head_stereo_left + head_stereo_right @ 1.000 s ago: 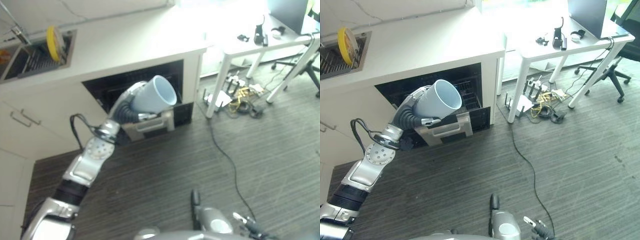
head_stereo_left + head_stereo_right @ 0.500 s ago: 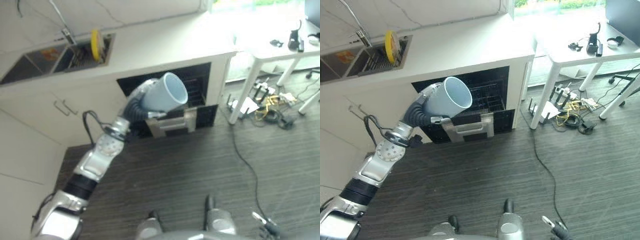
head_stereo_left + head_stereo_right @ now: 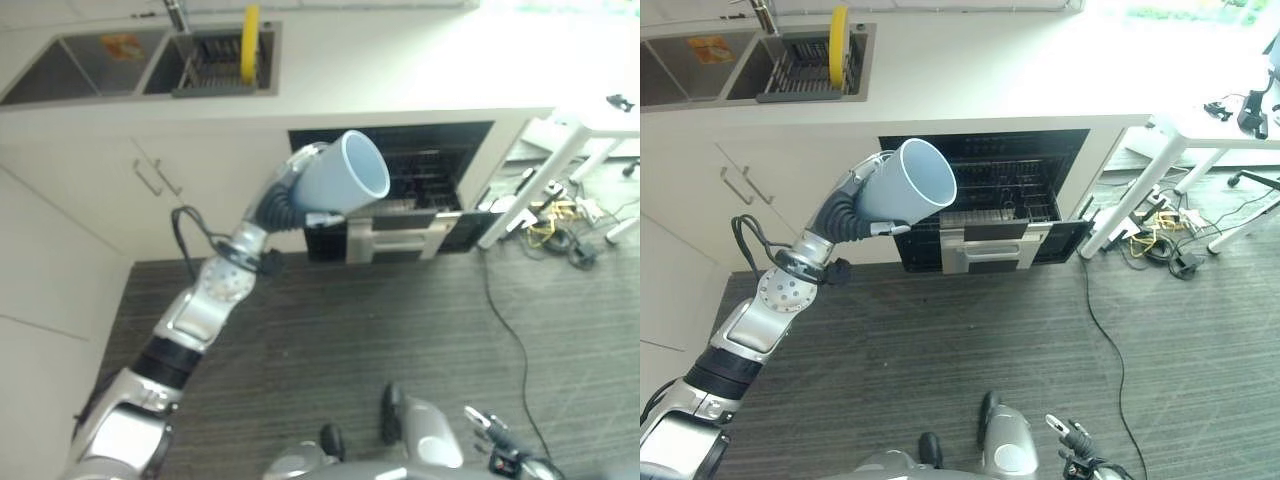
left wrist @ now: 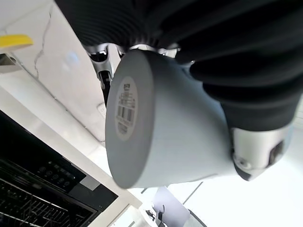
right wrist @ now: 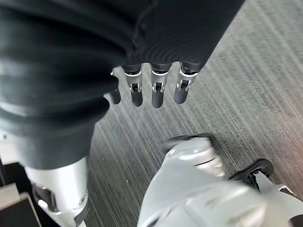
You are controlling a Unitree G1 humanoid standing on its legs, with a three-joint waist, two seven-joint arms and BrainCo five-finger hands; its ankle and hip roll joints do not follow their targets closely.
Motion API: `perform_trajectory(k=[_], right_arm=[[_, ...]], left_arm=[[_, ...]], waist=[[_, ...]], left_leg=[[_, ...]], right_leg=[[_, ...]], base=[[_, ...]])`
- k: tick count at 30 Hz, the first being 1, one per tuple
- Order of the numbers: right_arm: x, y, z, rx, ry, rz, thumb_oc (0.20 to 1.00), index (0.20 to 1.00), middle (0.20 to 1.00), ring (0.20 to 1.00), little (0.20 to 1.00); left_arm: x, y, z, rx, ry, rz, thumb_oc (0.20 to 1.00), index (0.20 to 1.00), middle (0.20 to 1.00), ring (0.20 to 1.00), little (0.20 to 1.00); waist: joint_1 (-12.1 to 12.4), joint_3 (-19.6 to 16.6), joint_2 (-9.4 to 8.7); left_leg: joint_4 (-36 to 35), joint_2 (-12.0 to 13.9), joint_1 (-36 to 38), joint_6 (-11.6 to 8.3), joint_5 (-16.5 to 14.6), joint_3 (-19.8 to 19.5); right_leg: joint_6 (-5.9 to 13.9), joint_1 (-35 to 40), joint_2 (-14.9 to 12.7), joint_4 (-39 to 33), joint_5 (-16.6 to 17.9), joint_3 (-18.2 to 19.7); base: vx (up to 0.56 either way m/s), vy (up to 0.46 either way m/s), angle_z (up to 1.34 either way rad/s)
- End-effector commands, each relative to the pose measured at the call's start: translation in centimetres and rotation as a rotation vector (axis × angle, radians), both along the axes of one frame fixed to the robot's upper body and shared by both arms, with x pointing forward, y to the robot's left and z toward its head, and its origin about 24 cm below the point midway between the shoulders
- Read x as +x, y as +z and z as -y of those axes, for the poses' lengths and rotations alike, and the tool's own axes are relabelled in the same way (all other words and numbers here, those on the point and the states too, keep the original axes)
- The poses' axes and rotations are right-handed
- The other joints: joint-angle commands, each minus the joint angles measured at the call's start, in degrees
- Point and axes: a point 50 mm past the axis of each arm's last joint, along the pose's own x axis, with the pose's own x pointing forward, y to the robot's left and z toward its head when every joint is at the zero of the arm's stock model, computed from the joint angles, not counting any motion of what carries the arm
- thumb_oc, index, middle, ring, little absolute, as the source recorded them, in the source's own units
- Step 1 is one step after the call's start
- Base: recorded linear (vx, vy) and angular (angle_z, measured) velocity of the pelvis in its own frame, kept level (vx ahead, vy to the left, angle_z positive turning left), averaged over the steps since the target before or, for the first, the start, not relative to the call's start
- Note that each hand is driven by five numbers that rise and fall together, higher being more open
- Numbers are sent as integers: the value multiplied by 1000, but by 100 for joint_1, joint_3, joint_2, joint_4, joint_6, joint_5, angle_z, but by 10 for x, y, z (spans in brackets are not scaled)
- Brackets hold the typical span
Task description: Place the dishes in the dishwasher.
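My left hand (image 3: 862,178) is shut on a pale blue cup (image 3: 910,185), its fingers curled round the cup's body (image 4: 165,127). The cup lies tilted on its side in the air, its mouth up and towards the right. It hangs in front of the left end of the open dishwasher (image 3: 1000,180), a black cavity under the white counter with a wire rack (image 3: 1005,205) inside and a silver front panel (image 3: 995,245) pulled out. A yellow plate (image 3: 839,38) stands upright in the sink's rack. My right hand (image 5: 158,90) hangs low over the dark floor, fingers straight.
A double sink (image 3: 100,65) is set into the white counter (image 3: 420,60) at the left. White cabinets with bar handles (image 3: 155,178) stand left of the dishwasher. At the right are a white table's legs (image 3: 520,195) and a tangle of cables (image 3: 560,215) on the floor.
The whole picture has shifted, so the camera has moved: sink and dishwasher now sit further right and squarer. The cup stays in my left hand, now before the opening's left end.
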Motion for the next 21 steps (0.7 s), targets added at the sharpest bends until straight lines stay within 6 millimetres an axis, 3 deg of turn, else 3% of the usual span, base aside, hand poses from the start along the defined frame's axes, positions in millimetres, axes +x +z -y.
perform_trajectory(k=[1, 6, 9, 12, 13, 14, 16, 17, 20, 21], right_arm=[[2, 3, 7, -16, 16, 17, 1000, 1000, 1000, 1000, 1000], [-5, 1, 5, -13, 31, -18, 1000, 1000, 1000, 1000, 1000], [-14, -2, 5, 1, 7, -49, 1000, 1000, 1000, 1000, 1000], [-8, 2, 13, -21, -3, -32, 1000, 1000, 1000, 1000, 1000], [-5, 4, 17, -38, 7, -27, 1000, 1000, 1000, 1000, 1000], [-6, 5, 21, -50, -1, -17, 1000, 1000, 1000, 1000, 1000], [-7, 8, 27, -65, 19, 2, 1000, 1000, 1000, 1000, 1000], [-7, 9, 29, -74, 32, 2, 1000, 1000, 1000, 1000, 1000], [-7, 12, 38, -81, 19, 2, 1000, 1000, 1000, 1000, 1000], [-7, 12, 37, -89, 33, 13, 1000, 1000, 1000, 1000, 1000]], left_arm=[[-8, 19, 0, -37, -35, 90, 200, 200, 200, 200, 200], [-10, 11, -6, -49, -20, 60, 200, 200, 200, 200, 200], [-11, 9, -7, -54, 15, 68, 200, 200, 200, 200, 200], [-12, 8, -7, -90, 41, 81, 200, 200, 200, 200, 200], [-14, 7, -8, -96, 43, 84, 200, 200, 200, 200, 200], [-15, 9, -10, -103, 32, 88, 200, 200, 200, 200, 200], [-15, 16, -14, -105, 18, 102, 200, 200, 200, 200, 200], [-15, 17, -15, -108, 15, 102, 200, 200, 200, 200, 200], [-17, 20, -18, -117, -4, 90, 200, 200, 200, 200, 200], [-18, 18, -18, -121, -11, 84, 200, 200, 200, 200, 200]], waist=[[-99, 21, 50], [-110, -15, -74], [-142, -59, -62], [-225, -131, 46], [-236, -156, 95], [-228, -136, 97], [-160, -48, 112], [-146, -32, 151], [-31, 94, 271], [-33, 40, 339]], left_leg=[[320, 34, -176, 58, -470, 142], [557, 13, -15, 56, -806, -66], [723, 211, 49, -27, -920, -178], [1056, 384, 253, -192, -1067, -306], [1377, 453, 233, -293, -895, -259], [2170, 614, -151, -445, -432, -104], [2537, 740, -939, -494, -109, -76], [2370, 750, -1043, -505, -41, -92], [1401, 1077, -1269, -776, 664, -193], [756, 1141, -1011, -807, 506, 51]], right_leg=[[336, 833, -146, -534, 558, 120], [476, 738, -245, -922, 918, 318], [239, 755, -8, -709, 570, 329], [-94, 643, 240, -321, 198, 246], [-211, 699, 307, -287, 80, 172], [-398, 902, 377, -339, -50, 83], [-549, 1196, 468, -488, -143, 84], [-537, 1252, 499, -521, -163, 114], [-506, 1604, 485, -743, -264, 107], [-387, 1703, 229, -895, -229, -204]], base=[[260, -186, 21], [319, -315, 5], [339, -525, 13], [221, -362, 23], [206, -302, 16], [205, -328, 26], [220, -224, 41], [273, -45, 49], [335, 146, 4], [274, 265, -19]])
